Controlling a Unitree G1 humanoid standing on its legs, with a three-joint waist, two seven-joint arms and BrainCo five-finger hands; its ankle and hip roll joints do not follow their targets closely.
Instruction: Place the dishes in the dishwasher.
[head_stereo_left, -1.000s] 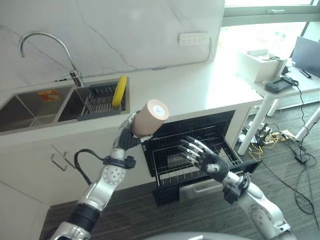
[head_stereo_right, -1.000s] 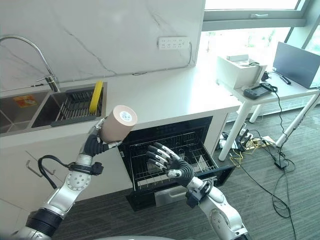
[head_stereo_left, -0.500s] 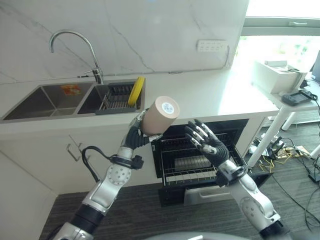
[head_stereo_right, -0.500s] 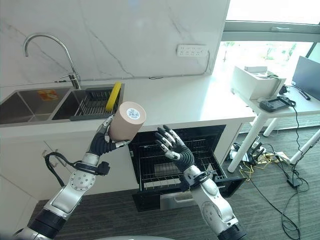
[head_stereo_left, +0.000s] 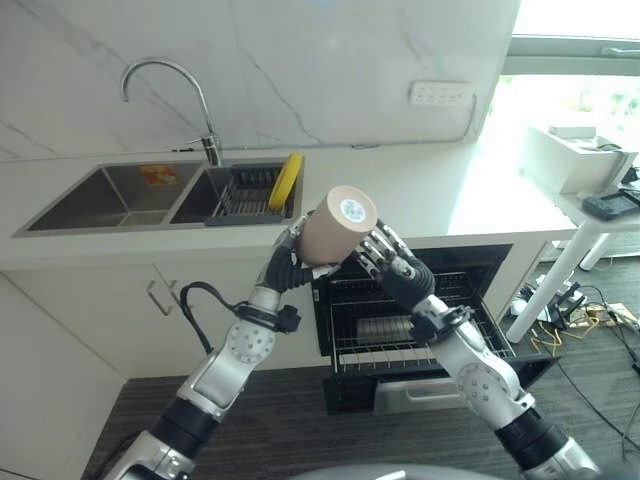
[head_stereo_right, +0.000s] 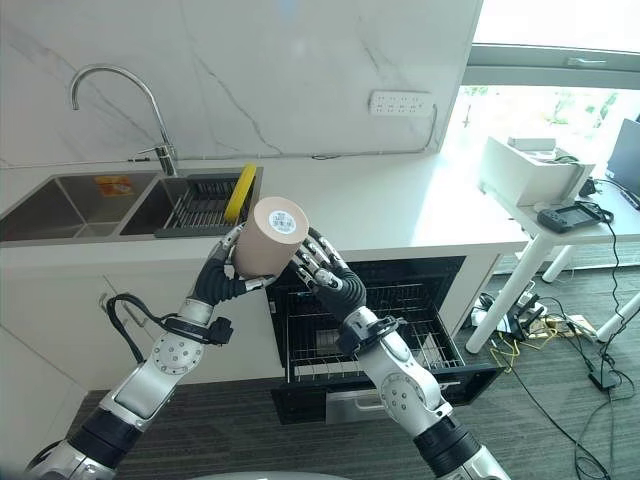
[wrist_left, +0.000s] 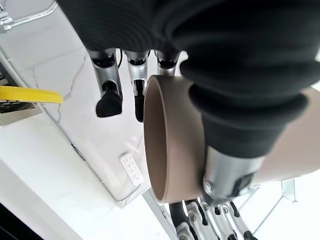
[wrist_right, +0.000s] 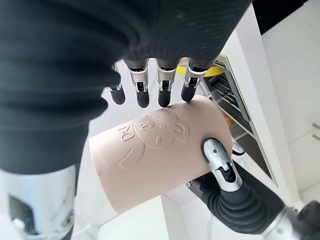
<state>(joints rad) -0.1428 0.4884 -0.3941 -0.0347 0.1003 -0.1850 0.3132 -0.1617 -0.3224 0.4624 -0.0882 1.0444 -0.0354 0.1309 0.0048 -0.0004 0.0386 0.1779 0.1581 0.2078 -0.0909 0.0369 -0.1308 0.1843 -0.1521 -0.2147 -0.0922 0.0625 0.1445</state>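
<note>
Kitchen desk (head_stereo_left: 420, 195) across frame middle, dishwasher rack (head_stereo_left: 400, 325) pulled out below. Left hand (head_stereo_left: 283, 268) curled round beige cup (head_stereo_left: 335, 222) at centre; right hand (head_stereo_left: 385, 262), fingers straight, touching cup — probably handover before racking.

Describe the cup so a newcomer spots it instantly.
Start at the open dishwasher under the white counter. Just above its left corner, the left hand holds the cup in the air, the right hand alongside. It is beige, cylindrical, with a round sticker on its base.
</note>
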